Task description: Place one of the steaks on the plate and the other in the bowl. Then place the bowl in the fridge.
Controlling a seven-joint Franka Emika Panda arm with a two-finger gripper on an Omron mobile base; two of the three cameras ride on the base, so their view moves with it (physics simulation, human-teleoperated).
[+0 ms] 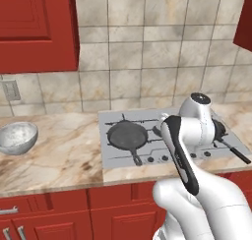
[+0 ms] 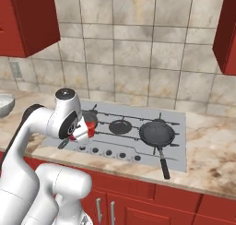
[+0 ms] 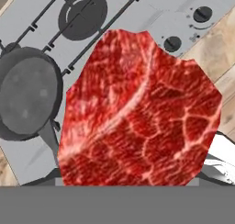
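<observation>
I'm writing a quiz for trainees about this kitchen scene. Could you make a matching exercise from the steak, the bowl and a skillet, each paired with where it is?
Things:
1. steak
2. bowl
3. skillet

Places:
A. on the stove
B. on the counter, left of the stove
C. held in the gripper, above the stove

Pairs: 1-C, 2-B, 3-A

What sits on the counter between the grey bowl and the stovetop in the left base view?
Nothing: in the left base view the marble counter is bare between the bowl and the stovetop. The first thing past the stovetop's edge is a black skillet on a burner.
</observation>
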